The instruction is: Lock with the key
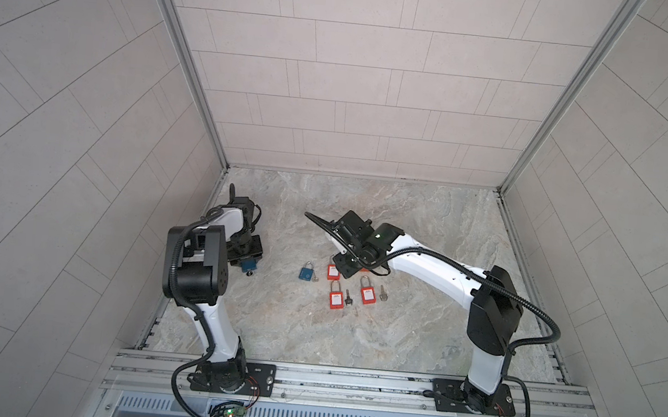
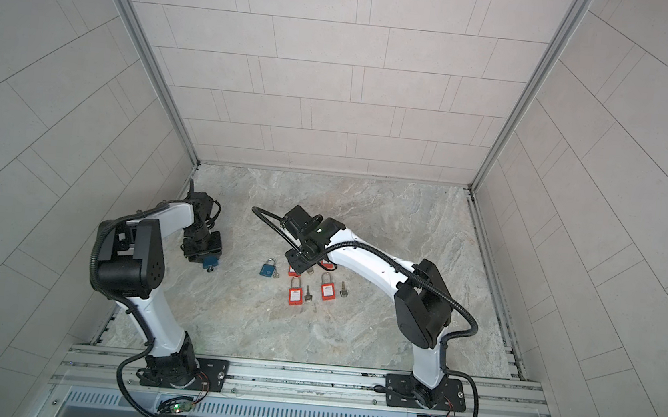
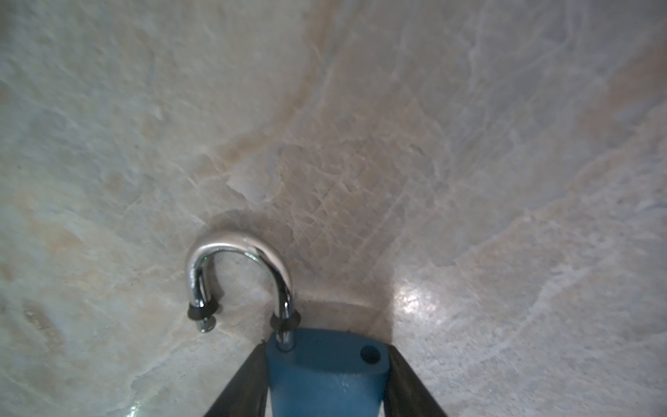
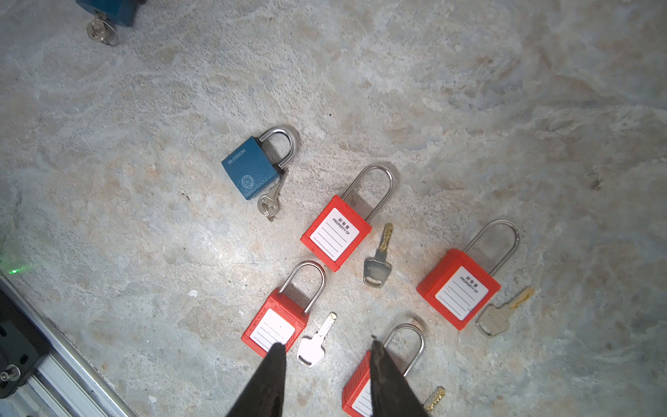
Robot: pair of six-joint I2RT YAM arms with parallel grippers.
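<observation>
Tabletop (image 3: 361, 144) – grey-beige marble pattern w/ pale veins & tan streaks. Padlock (image 3: 326, 375) in left wrist view is blue w/ chrome shackle (image 3: 238, 252), same colours as second padlock (image 4: 252, 168). Four red padlocks (image 4: 335, 233) have white lined labels (image 4: 334, 234) – keys (image 4: 377, 269) silver, some w/ brass blades.

Over the marble table (image 4: 469, 90) the right gripper (image 4: 326, 348) is hovering, fingers (image 4: 274, 379) spread, not gripping. Mid-frame a blue padlock (image 4: 249, 169) is lying flat, shackle closed, its key (image 4: 270, 202) touching its side. Beside it four red padlocks (image 4: 335, 234) (image 4: 458, 289) (image 4: 274, 326) (image 4: 355, 391) are lying flat, loose keys (image 4: 377, 267) (image 4: 496, 317) (image 4: 312, 348) (image 4: 435, 397) just beside them. One finger is covering part of the nearest. At the frame edge a second blue padlock (image 4: 108, 9) is showing, another key (image 4: 101, 30) sticking out of it.
</observation>
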